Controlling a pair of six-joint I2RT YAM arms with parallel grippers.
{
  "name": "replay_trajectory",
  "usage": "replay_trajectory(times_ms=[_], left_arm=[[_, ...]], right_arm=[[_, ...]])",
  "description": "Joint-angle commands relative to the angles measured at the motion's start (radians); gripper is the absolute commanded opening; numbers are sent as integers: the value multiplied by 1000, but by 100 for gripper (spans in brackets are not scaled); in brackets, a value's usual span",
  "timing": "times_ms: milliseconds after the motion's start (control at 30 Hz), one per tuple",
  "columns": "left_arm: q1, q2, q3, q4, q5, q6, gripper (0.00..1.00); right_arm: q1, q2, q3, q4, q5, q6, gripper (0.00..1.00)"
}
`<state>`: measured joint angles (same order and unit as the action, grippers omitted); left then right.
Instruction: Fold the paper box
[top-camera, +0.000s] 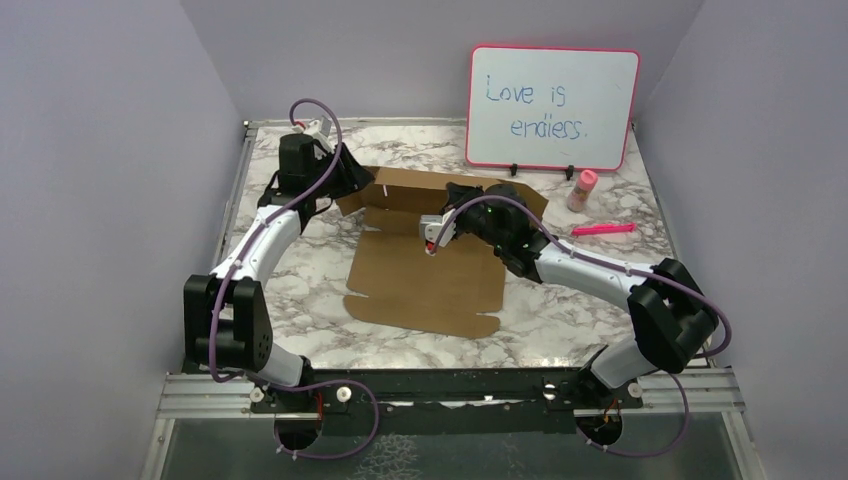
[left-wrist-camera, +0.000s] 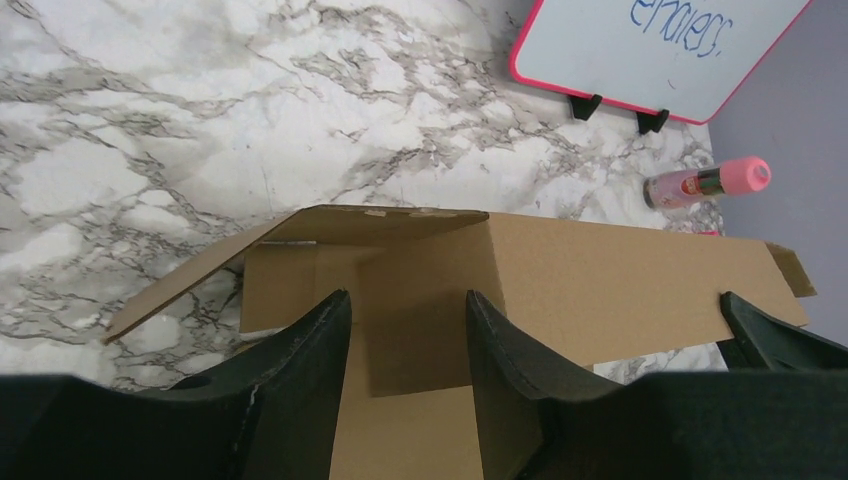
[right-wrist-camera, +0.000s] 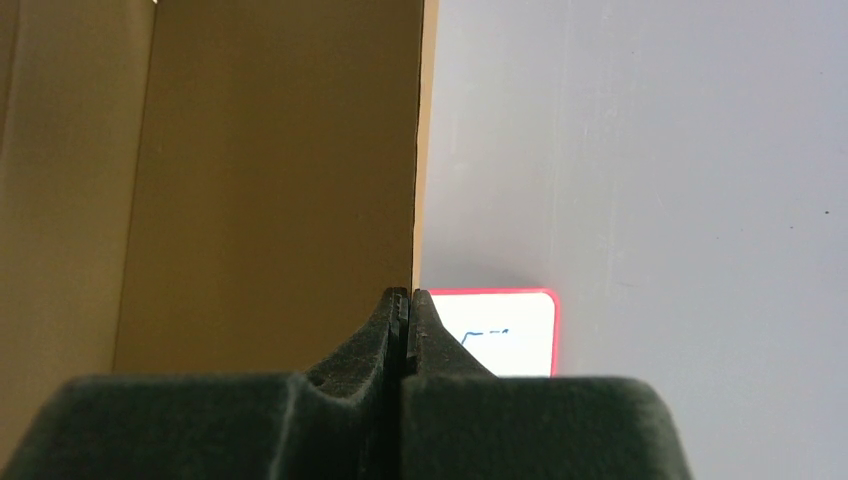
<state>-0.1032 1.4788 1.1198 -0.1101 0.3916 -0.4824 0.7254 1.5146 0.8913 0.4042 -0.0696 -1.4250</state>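
Lying flat, brown paper box (top-camera: 425, 280), rear raised

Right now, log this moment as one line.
paper box: rear wall raised, front panel flat | left end effector: open, at box's left end | right end effector: shut on upright wall edge

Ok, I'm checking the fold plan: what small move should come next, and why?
Probably bring the left gripper to the flap, which is off to one side of its open, empty jaws; the right gripper, shut, sits at the raised back wall of the paper box.
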Motion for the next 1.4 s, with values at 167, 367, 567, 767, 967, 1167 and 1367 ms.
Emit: replay_trajectory(times_ms=[167, 367, 567, 767, 967, 1167, 1367], left_arm=[[-45, 0, -112, 252, 31, -157, 44], [-53, 4, -162, 341, 7, -184, 44], [-55, 15, -221, 415, -7, -211, 45], [-53, 11, -272, 432, -43, -196, 45], [-51, 4, -316, 436, -89, -184, 48], [-30, -10, -365, 436, -156, -174, 53], [-27, 1, -403, 476, -190, -159, 58]], right_arm=[[8, 25, 40, -43, -42, 30, 1], [9, 35, 31, -51, -48, 30, 1], [13, 54, 3, -40, -31, -1, 1], [32, 58, -31, 1, 25, -53, 1], [41, 52, -50, 8, 54, -66, 1], [45, 53, -51, -5, 64, -71, 1], [51, 69, -55, -5, 84, -83, 1]])
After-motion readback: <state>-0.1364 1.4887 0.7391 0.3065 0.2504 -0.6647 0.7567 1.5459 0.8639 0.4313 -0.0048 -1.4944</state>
